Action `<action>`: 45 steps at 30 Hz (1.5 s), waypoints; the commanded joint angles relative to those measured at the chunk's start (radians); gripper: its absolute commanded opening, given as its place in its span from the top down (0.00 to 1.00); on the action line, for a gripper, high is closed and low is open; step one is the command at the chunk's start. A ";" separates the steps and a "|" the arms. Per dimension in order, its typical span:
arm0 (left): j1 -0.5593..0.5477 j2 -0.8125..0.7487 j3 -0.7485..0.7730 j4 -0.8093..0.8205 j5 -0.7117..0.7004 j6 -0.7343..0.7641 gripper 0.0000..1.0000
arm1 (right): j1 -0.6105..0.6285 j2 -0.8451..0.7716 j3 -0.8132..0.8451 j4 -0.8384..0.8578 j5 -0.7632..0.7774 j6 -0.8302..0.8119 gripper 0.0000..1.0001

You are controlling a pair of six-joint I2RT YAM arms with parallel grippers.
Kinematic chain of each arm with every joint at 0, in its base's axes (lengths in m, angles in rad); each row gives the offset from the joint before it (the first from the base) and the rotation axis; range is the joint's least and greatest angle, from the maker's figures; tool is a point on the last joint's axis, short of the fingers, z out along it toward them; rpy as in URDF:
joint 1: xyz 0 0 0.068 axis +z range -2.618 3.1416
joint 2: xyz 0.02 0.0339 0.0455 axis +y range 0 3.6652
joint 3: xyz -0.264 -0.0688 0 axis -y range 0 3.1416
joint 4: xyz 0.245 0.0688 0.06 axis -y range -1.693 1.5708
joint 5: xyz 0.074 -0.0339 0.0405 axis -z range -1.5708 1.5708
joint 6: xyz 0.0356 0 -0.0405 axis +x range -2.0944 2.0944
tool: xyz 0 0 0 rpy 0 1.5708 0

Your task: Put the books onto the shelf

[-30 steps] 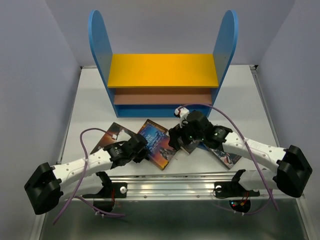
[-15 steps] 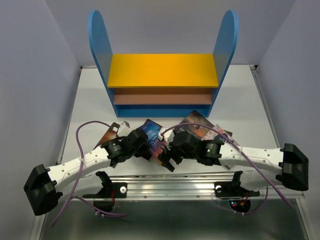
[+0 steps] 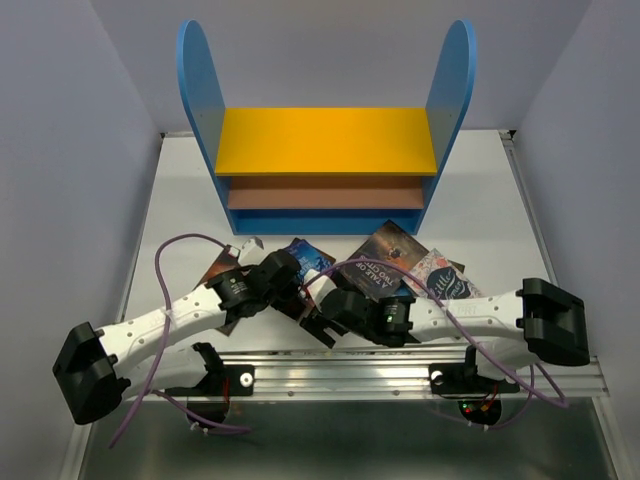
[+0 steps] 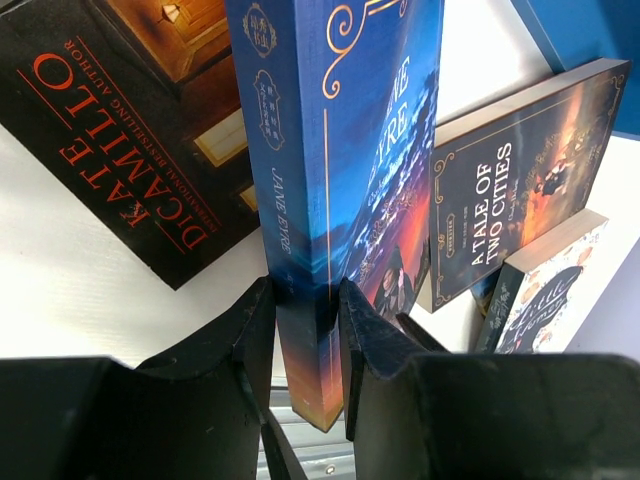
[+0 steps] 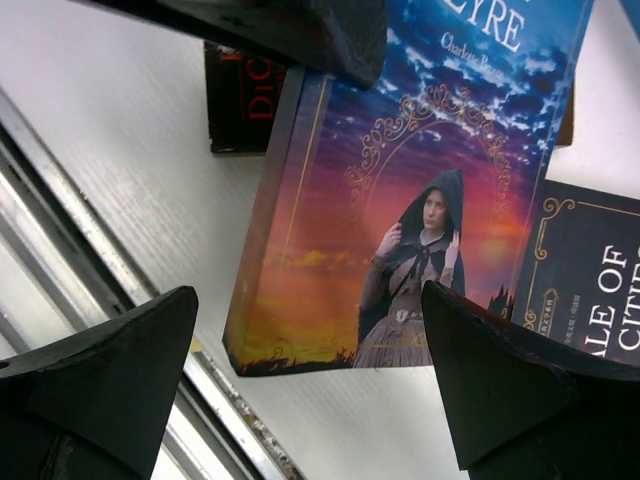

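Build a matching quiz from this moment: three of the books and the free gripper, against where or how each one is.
1 Jane Eyre
2 A Tale of Two Cities
3 DiCamillo book
4 right gripper

A open, above a cover
B lying left of the held book, red lettering
C clamped in the left gripper
D lying right of the held book

Pairs: 1-C, 2-D, 3-B, 4-A
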 commanded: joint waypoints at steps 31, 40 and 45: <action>-0.003 0.110 0.132 0.063 -0.030 -0.023 0.32 | 0.029 -0.032 -0.084 0.244 0.234 -0.055 0.83; -0.005 0.175 0.130 0.066 -0.005 -0.048 0.34 | 0.029 -0.033 -0.078 0.244 0.281 -0.018 0.99; -0.003 0.138 0.101 0.060 -0.016 -0.083 0.33 | 0.029 -0.052 -0.064 0.244 0.312 -0.018 0.99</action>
